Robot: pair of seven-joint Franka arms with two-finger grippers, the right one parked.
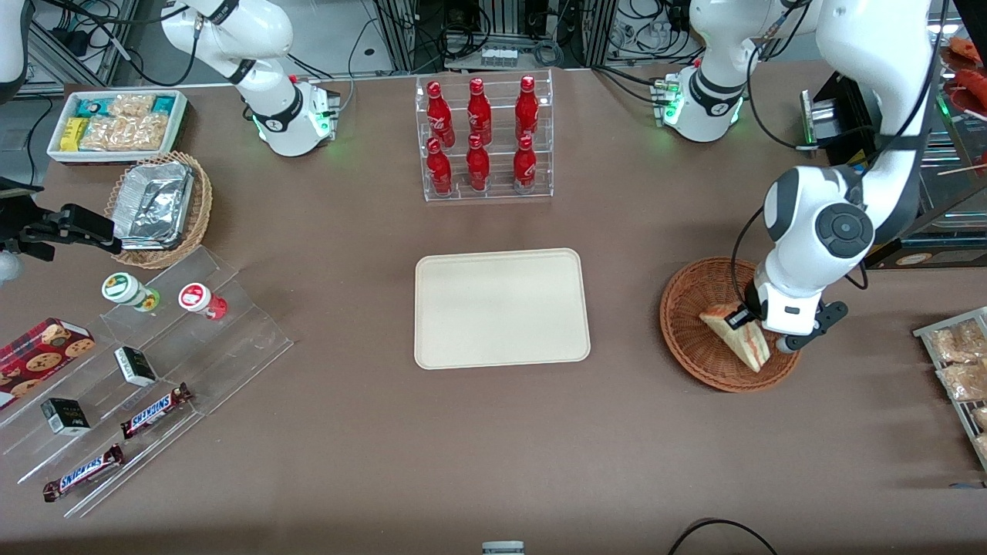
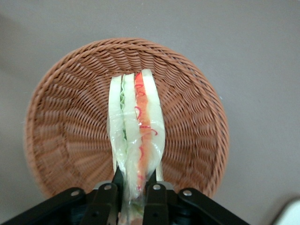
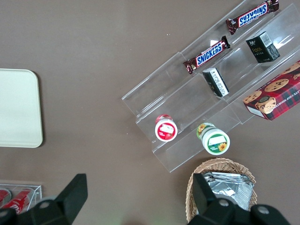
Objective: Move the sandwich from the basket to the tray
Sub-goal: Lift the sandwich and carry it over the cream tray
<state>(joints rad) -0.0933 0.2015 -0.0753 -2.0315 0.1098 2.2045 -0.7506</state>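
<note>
Sandwich [image 2: 137, 136] — wedge, pinched on edge at its narrow end between closed fingers [image 2: 114, 180] of gripper [image 2: 135, 180], above the basket [image 1: 686, 339], seemingly lifted clear for carrying — tray [image 1: 501, 308] bare, well apart toward the parked arm's end, awaiting delivery.

Sandwich [image 2: 137, 136] end hidden between the hand's [image 2: 136, 187] fingers.

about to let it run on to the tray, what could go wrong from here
The gripper pinches only one end of the sandwich, which is soft and wrapped in film, so it may sag or slip out over the basket or the table. The tray has a low rim; a release near its edge could leave the wedge hanging off.
</note>
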